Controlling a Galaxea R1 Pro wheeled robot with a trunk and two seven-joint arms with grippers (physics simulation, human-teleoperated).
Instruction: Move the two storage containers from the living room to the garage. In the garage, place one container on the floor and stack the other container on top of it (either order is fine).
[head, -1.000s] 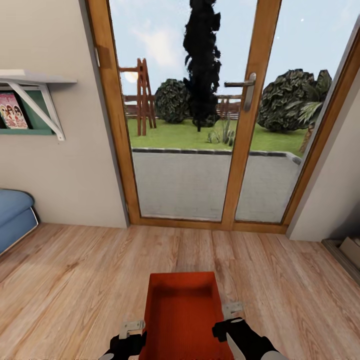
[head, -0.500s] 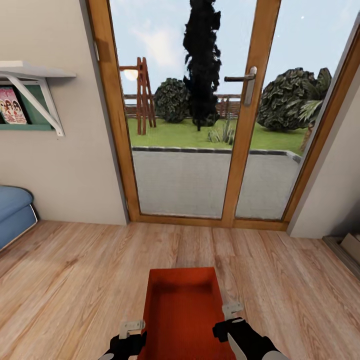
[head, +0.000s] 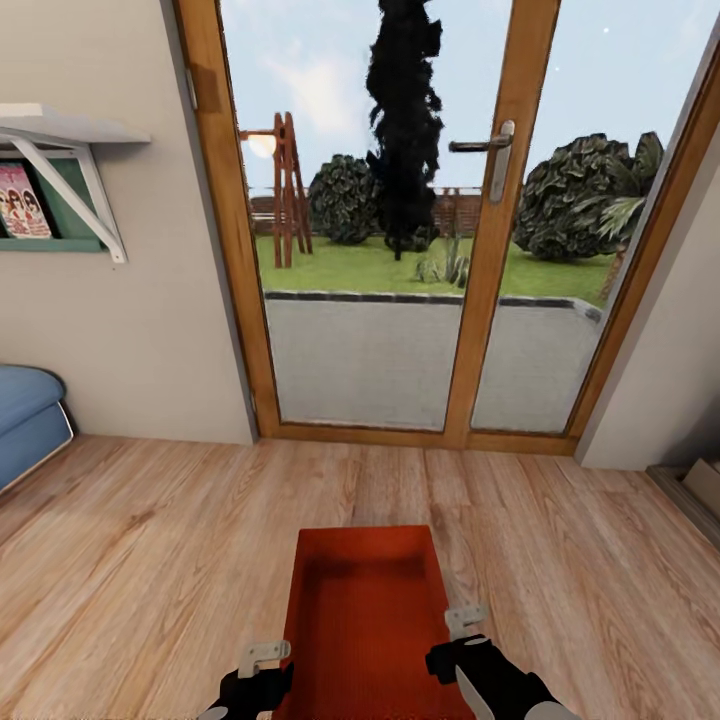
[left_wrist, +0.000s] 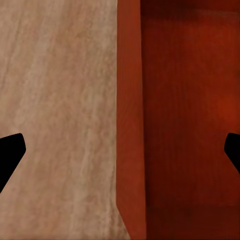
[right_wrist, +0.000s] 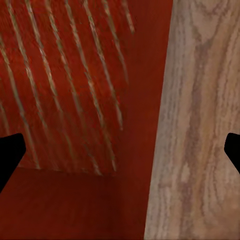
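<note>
One orange-red storage container (head: 365, 620) is seen in the head view, resting in front of the robot between the two arms on the light wood plank floor (head: 150, 560) of the room. Its open top is turned upward, and nothing is seen inside it; only the finely ribbed bottom and the shallow straight walls are shown. The left gripper (head: 262, 660) is placed at the container's left wall and the right gripper (head: 462, 625) at its right wall, near the end closest to the robot. In the left wrist view the left wall of the container (left_wrist: 131, 115) is seen running between the two dark fingertips (left_wrist: 10, 152), one lying outside over the wood and the other inside over the red bottom; the jaws are spread wide there, and contact with the wall cannot be told. In the right wrist view the right wall (right_wrist: 145, 100) is likewise straddled, one fingertip (right_wrist: 10, 152) over the ribbed interior and the other over the planks, again set wide and with contact not discernible. Far ahead, a glazed double door (head: 400, 230) with a wooden frame and a metal lever handle (head: 485, 150) is seen, through which a paved strip, lawn, shrubs and a dark tall tree are shown. On the left wall a white bracketed shelf (head: 65, 135) is mounted, and a blue upholstered piece (head: 25, 415) is seen at the left edge near the floor.
</note>
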